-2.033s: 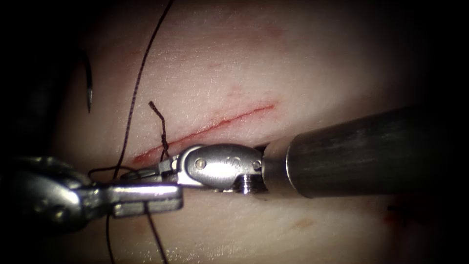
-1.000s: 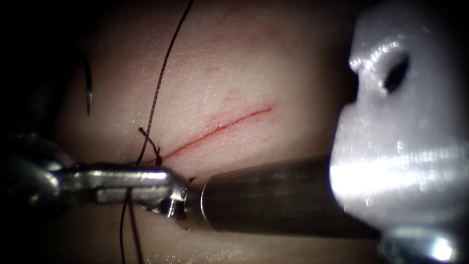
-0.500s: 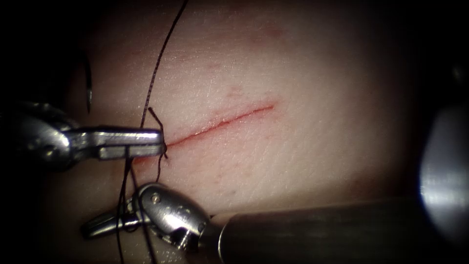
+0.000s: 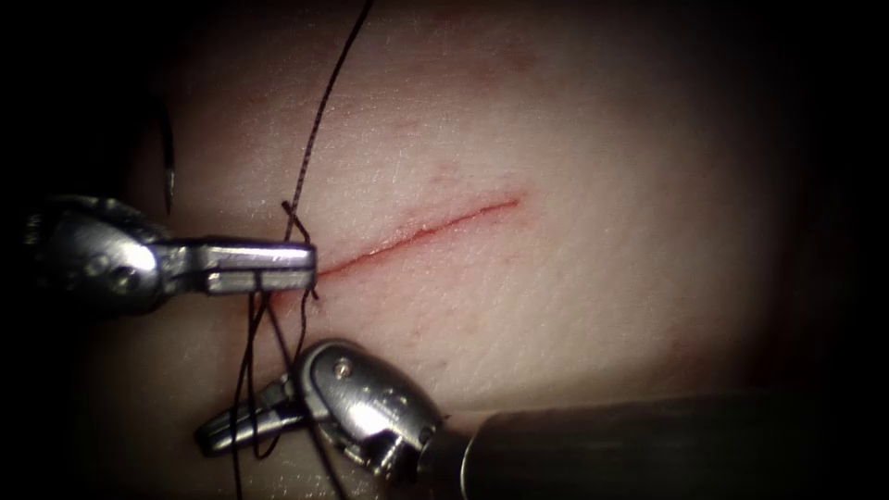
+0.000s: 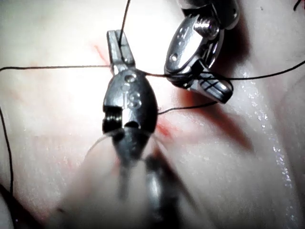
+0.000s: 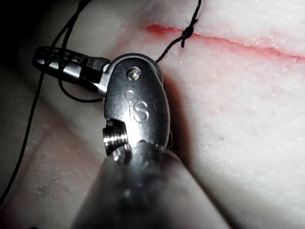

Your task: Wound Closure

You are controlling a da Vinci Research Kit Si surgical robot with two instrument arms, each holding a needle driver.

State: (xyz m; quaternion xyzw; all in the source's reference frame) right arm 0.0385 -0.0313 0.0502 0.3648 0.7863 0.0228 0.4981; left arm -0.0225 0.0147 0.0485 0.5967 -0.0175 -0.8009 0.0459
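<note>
Endoscope view, biggest first: tissue (image 4: 574, 306) is pale pink pork belly w/ fine skin grain, darker toward the edges. Cut (image 4: 421, 236) is a thin red line running from lower left up to the right, edges close together, faint red fluid (image 4: 278, 306) staining its left end.

Right tool (image 4: 245, 428) comes in low from the right on a dark shaft, below the cut; jaws look closed together, w/ thread strands crossing them. In right wrist view its clevis (image 6: 138, 107) carries stamped marks, one reading like "S"; thread loops round the closed jaws (image 6: 66, 67) but can't tell if it's actually pinched between them.

Left tool (image 4: 306, 268) lies horizontal from the left, tip at the left end of the cut, jaws pressed together right at the knot. In left wrist view (image 5: 118, 50) its body also bears stamped marks, roughly "IS", not fully legible; a thread strand runs across at its jaws, so it reads as clamped on thread, though the exact grip is hard to see.

Thread (image 4: 319, 120) is dark, braided, running from the top edge down to the knot (image 4: 294, 220), then on in several strands past both tools to the bottom edge. Short tail sticks up at the knot.

Needle (image 4: 169, 171) is thin, dark, curved, lying free at far left of the cut, well apart from both tools, held by neither; can't tell if its tip is in tissue.
</note>
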